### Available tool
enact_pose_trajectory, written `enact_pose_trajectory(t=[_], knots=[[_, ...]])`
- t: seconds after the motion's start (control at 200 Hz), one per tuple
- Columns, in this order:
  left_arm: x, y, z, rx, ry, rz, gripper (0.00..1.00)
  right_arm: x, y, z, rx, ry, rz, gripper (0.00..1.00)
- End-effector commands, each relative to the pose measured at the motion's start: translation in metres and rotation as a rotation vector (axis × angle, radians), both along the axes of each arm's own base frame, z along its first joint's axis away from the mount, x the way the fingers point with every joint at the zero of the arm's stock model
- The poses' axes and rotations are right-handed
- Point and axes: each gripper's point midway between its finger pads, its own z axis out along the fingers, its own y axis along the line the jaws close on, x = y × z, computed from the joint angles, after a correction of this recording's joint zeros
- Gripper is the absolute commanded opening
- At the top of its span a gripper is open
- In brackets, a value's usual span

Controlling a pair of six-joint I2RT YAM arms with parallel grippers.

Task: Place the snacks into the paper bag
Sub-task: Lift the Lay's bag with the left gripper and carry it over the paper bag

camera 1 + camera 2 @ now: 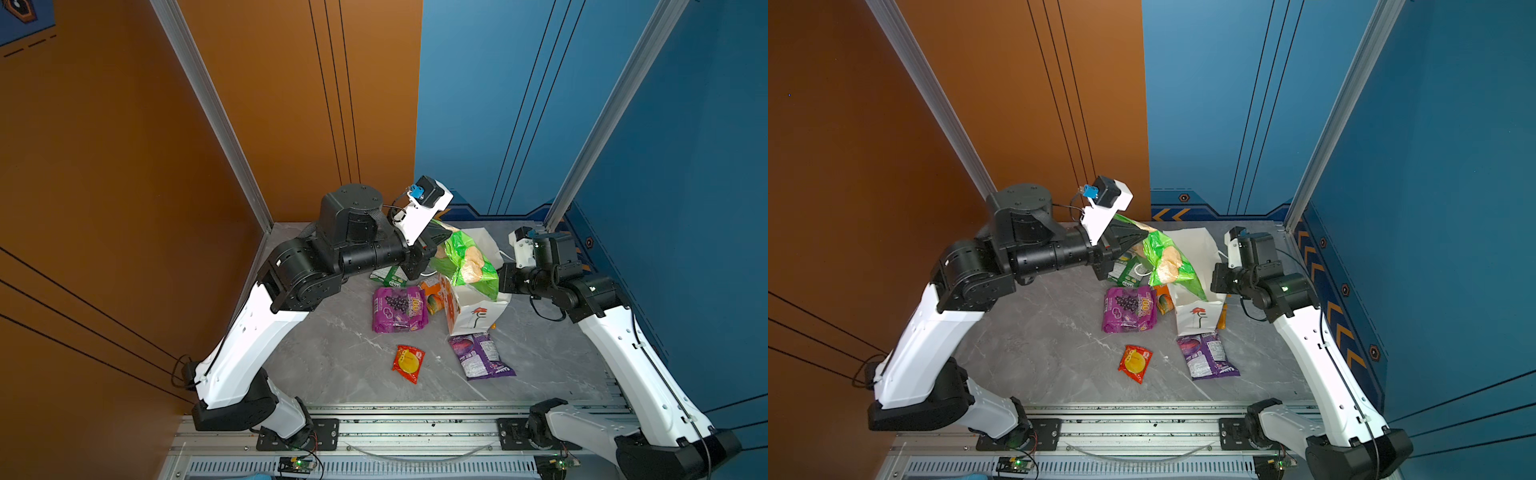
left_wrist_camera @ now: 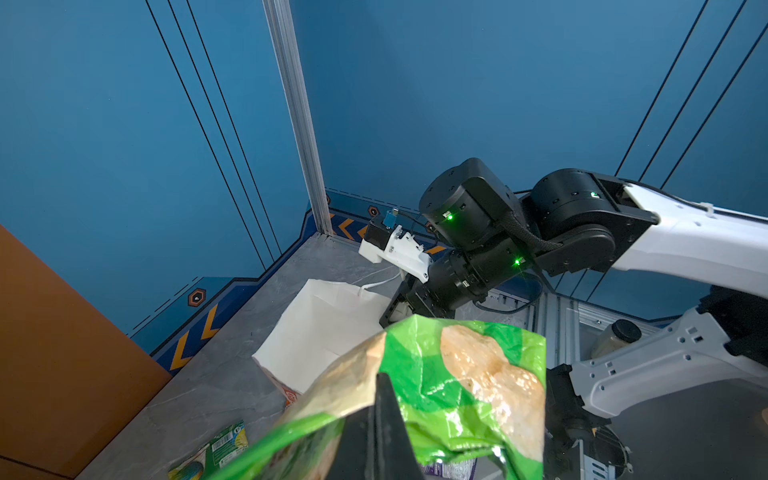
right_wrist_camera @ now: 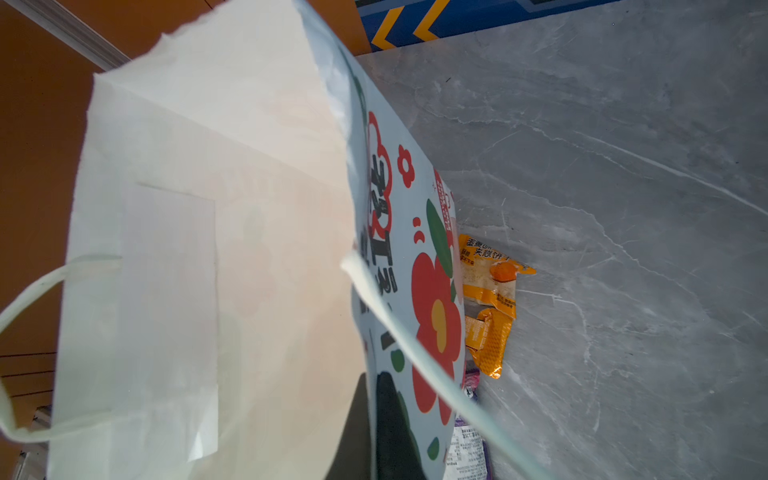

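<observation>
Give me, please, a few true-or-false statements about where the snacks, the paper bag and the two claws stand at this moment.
1. The left claw is shut on the green chip bag. True.
2. The paper bag lies flat on the table. False: it stands on its base with its mouth open.
3. The purple grape packet lies on the table, on the left arm's side of the paper bag. True.
4. The red-yellow packet is inside the paper bag. False: it lies on the table in front of the bag.
5. The right claw is shut on the paper bag's rim. True.
</observation>
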Motion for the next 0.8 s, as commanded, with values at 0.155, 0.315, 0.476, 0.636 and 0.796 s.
enact_pose_trajectory(t=[0.155, 0.315, 0.476, 0.636, 0.796], knots=[[0.016, 0.000, 0.003, -0.005, -0.033, -0.096, 0.00, 0.006, 0.018, 0.016, -0.009, -0.062, 0.080, 0.00], [0.014, -0.006, 0.006, -0.010, -0.044, -0.150, 0.00, 0.007, 0.026, 0.010, -0.012, -0.051, 0.106, 0.00], [0.020, -0.006, 0.012, -0.024, -0.060, -0.165, 0.00, 0.009, 0.032, 0.005, -0.016, -0.040, 0.119, 0.00], [0.026, -0.008, 0.010, -0.026, -0.051, -0.183, 0.00, 0.009, 0.037, 0.007, -0.009, -0.046, 0.132, 0.00], [0.041, -0.009, -0.008, -0.003, -0.008, -0.177, 0.00, 0.005, 0.043, 0.011, 0.003, -0.062, 0.150, 0.00]])
